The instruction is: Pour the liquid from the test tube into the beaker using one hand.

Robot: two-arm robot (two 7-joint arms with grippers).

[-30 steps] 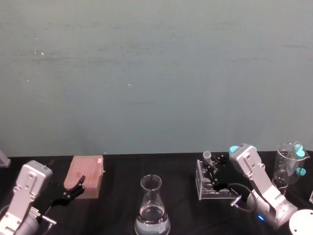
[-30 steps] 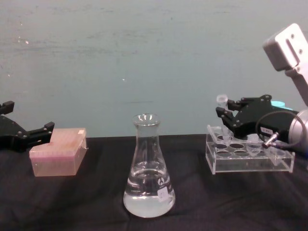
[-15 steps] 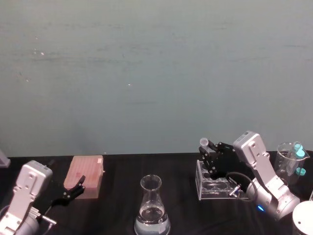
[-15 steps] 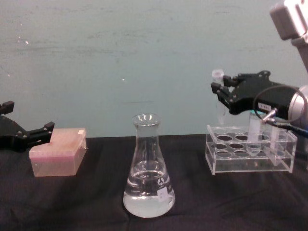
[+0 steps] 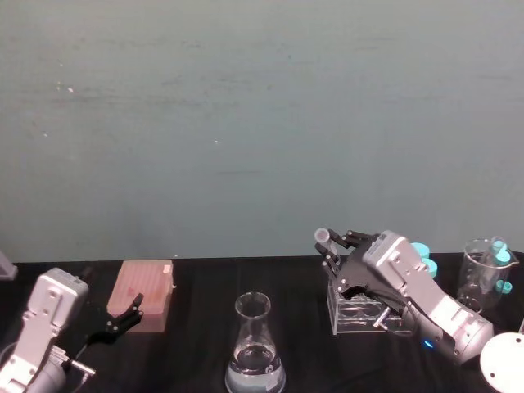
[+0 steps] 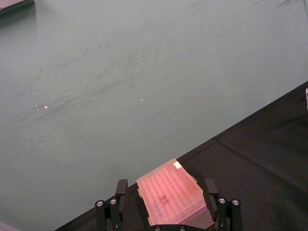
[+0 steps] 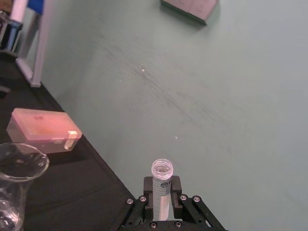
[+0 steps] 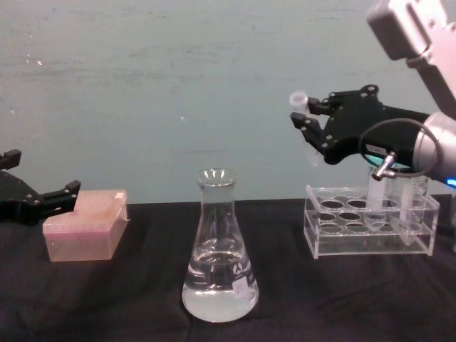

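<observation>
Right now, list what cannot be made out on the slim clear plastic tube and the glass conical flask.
Slim clear plastic tube: chest view, right gripper covers its body; fill level hidden.
Glass conical flask: head view, bottom edge cuts its base.
Flask's white label: chest view, print too small.

Lower test tube (image 7: 161, 169) hidden by jaws of right gripper (image 7: 162, 191), beaker (image 5: 255, 348) base cut off

— Right claw (image 8: 305, 121)?
— Raised, arm reaching forward, pointing to the robot's left, fingers clamped on the test tube (image 8: 298, 98)
— Left claw (image 5: 127, 315)?
— Low at the left, fingers spread
</observation>
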